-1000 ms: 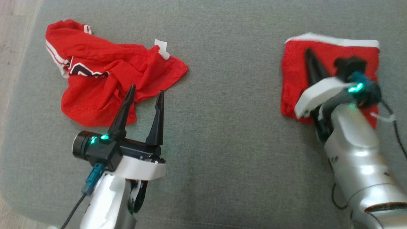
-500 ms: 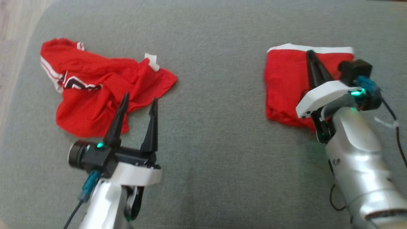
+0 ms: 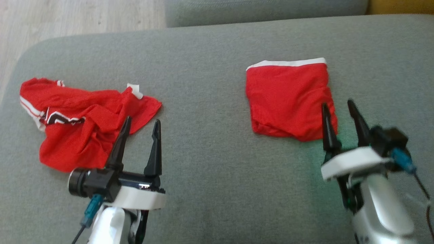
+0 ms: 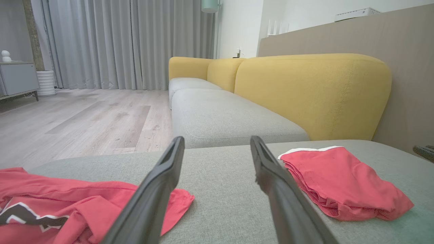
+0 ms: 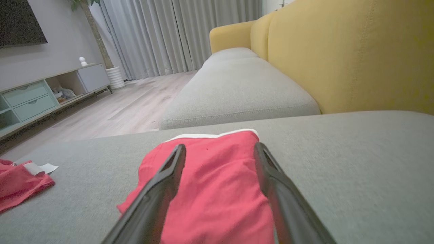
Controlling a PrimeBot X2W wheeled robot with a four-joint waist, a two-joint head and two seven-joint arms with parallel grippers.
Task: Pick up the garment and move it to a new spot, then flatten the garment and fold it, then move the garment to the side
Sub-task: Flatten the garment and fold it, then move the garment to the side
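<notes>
Moved: right gripper point(image 3: 337, 103) has drawn back off the folded garment point(image 3: 288, 98), jaws apart, empty.
Left gripper point(image 3: 142, 119): spread, empty, lower left.
Done: fold, probably side placement.
Remaining: crumpled garment point(image 3: 84, 118), middle left, perhaps.

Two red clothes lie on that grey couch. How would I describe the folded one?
On the grey seat cushion, look just beyond the robot's right hand. The folded garment is a neat red square with a white band on its far edge; the crumpled garment has black lettering.
</notes>
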